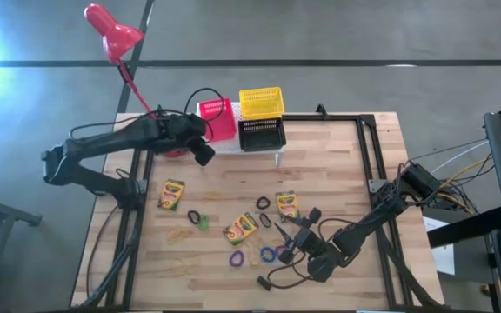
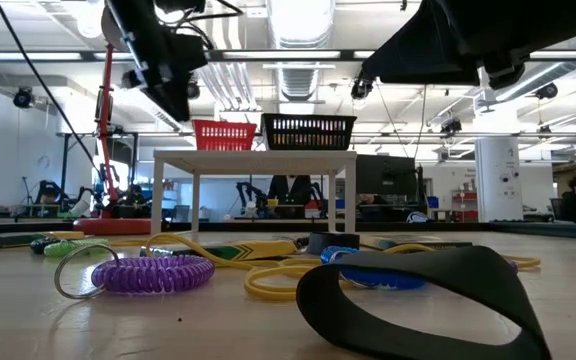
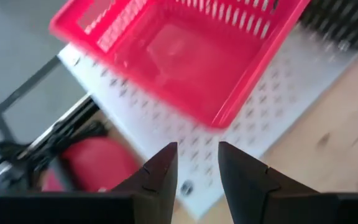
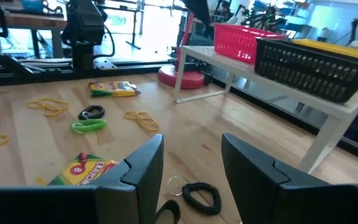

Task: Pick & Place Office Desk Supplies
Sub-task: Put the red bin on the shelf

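The black coiled loop (image 4: 202, 194) lies on the table (image 1: 337, 174) just ahead of the right gripper (image 4: 191, 163), between its spread, empty fingers, its long axis running across the gap; beside it a crayon box (image 4: 86, 169). The right arm looks nearer by far. The left gripper (image 3: 196, 163), part open and empty, hangs just short of the red basket (image 3: 185, 56) on the white rack (image 3: 253, 134). Only the right wrist view shows that loop between the fingers; the high view shows both arms' places.

Only readable text: "CRAYONS" stood on yellow-and-green crayon box (image 4: 82, 172) in right wrist view, letters partly cut off. Other crayon boxes' print was too small to read.
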Tool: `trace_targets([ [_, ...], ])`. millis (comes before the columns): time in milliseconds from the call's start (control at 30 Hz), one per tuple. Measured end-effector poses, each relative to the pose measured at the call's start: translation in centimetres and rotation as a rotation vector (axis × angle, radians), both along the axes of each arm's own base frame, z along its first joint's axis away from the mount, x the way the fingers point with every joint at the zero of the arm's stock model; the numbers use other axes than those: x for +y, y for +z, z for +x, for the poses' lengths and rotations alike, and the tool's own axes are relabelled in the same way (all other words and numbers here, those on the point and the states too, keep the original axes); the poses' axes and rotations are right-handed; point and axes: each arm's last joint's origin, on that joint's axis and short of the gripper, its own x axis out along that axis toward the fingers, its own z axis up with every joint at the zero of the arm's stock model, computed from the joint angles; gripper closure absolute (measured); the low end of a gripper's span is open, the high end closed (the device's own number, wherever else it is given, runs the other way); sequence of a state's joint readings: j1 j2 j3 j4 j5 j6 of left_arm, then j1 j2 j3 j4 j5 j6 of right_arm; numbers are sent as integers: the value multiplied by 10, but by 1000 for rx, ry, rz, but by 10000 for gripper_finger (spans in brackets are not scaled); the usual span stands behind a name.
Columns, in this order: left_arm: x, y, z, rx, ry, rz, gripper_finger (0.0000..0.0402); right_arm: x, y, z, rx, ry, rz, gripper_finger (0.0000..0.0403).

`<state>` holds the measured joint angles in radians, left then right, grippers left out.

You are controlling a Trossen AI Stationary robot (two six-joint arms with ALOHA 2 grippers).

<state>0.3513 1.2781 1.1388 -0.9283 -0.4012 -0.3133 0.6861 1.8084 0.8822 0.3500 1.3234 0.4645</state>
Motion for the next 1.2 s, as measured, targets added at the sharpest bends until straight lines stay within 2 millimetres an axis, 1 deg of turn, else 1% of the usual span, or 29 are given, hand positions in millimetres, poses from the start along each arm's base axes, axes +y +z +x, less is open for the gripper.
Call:
trace_targets([
  [100, 7, 2, -10, 73, 52, 8, 284, 1, 0, 0, 9, 22, 12, 250],
  [200, 25, 1, -18, 102, 135, 69, 284, 1, 0, 0, 10, 24, 12, 254],
  [333, 50, -8, -25, 86, 171, 121, 284, 1, 3, -1, 11, 33, 14, 258],
  [433, 65, -15, -26, 42, 140, 143, 284, -3, 21, -6, -14, 30, 39, 262],
  [467, 68, -19, -26, 26, 113, 141, 284, -7, 29, -8, -13, 29, 47, 263],
  [533, 72, -25, -25, -17, 59, 134, 284, -22, 45, -13, 23, 49, 79, 267],
  [600, 74, -29, -22, -64, 20, 150, 284, -45, 59, -16, 80, 65, 142, 273],
  [667, 75, -33, -20, -84, -5, 170, 284, -69, 69, -18, 135, 49, 183, 281],
  [733, 75, -36, -19, -93, -15, 182, 284, -95, 73, -20, 167, -15, 183, 291],
  [867, 76, -35, -19, -82, -31, 194, 284, -146, 87, -21, 156, -144, 190, 311],
  [1000, 76, -33, -22, -32, -15, 241, 284, -206, 98, -21, 180, -233, 205, 333],
  [1067, 75, -35, -23, -4, -11, 242, 284, -239, 102, -24, 186, -287, 214, 345],
  [1200, 74, -37, -25, 22, -16, 221, 284, -299, 105, -35, 131, -361, 275, 367],
])
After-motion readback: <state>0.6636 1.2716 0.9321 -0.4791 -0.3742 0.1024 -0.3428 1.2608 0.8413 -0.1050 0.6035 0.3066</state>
